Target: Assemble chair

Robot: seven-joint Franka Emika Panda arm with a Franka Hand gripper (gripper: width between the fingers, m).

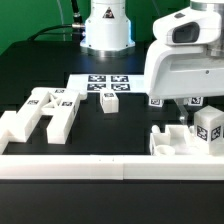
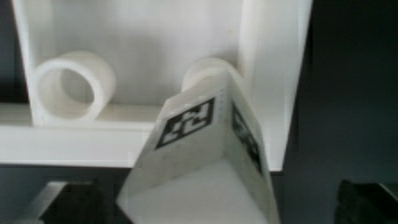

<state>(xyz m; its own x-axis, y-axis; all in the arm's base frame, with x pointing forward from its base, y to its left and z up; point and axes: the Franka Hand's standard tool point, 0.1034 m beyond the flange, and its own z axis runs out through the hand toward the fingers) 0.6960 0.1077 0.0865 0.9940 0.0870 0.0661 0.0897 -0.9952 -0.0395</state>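
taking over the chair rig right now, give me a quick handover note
Claw: open, holding nothing, low over the parts at the exterior view's right.
Parts: an H-shaped frame lies loose at the exterior view's left. The small peg is beside the marker board. The boxy part and tagged block are at the exterior view's right, by the border wall.
Done: no joint I can confirm.
Left: apparently the whole assembly.
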